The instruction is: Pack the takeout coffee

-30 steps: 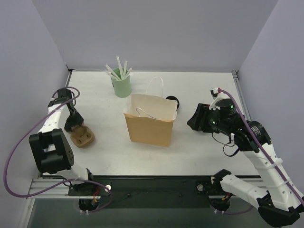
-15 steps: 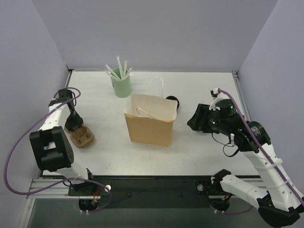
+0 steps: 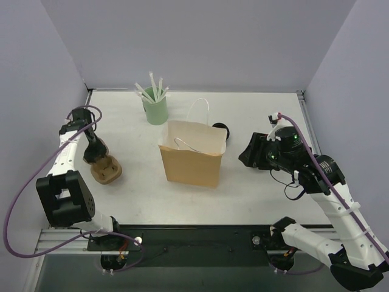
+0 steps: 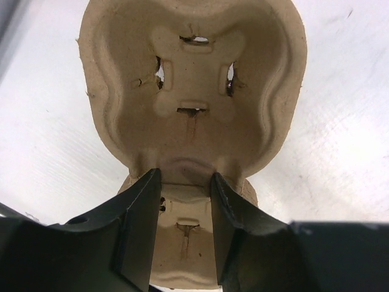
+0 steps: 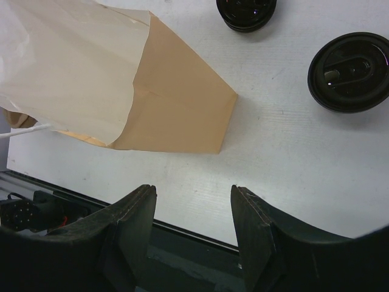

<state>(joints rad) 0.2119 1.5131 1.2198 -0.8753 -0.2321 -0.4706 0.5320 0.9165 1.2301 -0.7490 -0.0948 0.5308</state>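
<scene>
white tabletop point(image 3: 255, 115): glossy round lid point(image 5: 349, 72), pulp carrier point(image 4: 191, 91).

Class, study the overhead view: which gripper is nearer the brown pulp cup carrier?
Left. The left gripper clasps the cup carrier at its middle; the right gripper hangs well off, on the paper bag's other side.

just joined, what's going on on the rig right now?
The left gripper is clamped on the middle of the pulp cup carrier at the left of the table. The right gripper hangs open and empty near the brown paper bag, which stands open. The coffee's large black round piece and small black round piece sit on the table by the bag, untouched and not packed.
</scene>
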